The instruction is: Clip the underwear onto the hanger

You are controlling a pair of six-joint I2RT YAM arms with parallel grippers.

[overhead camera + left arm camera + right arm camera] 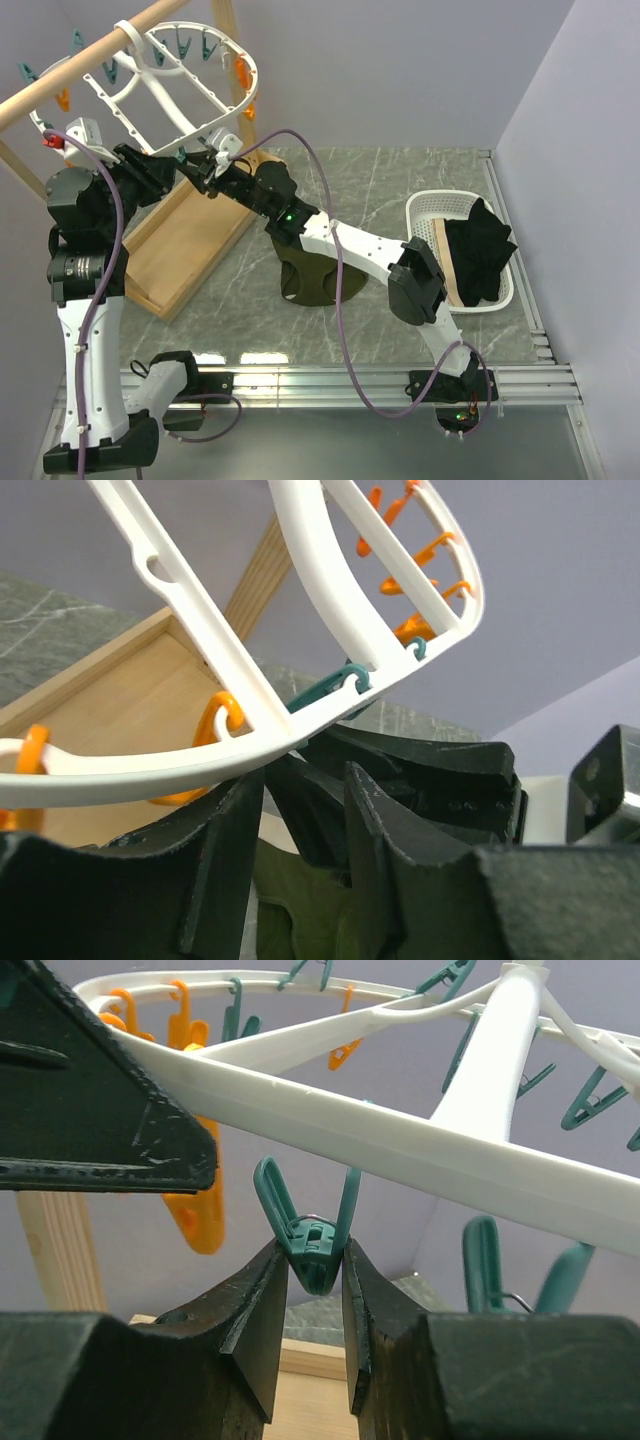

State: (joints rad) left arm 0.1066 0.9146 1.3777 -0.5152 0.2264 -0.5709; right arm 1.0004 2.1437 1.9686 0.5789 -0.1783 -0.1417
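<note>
Right hand [316, 1260] is pinched tight on a teal peg [315, 1245] hanging from the white hanger [330, 1125], one finger on each side of it. Left hand [305, 780] is up at the hanger's lower rim too. Its fingers are a narrow gap apart with nothing between them, and I honestly can't tell if they touch the rim. The hanger hangs off the wooden pole [90, 65], up and left. The underwear [312, 280] isn't clipped at all, it's just lying in a heap on the surface [400, 190] under the right arm. The white basket [430, 197] with the black garment [480, 245] is off to the right.
</note>
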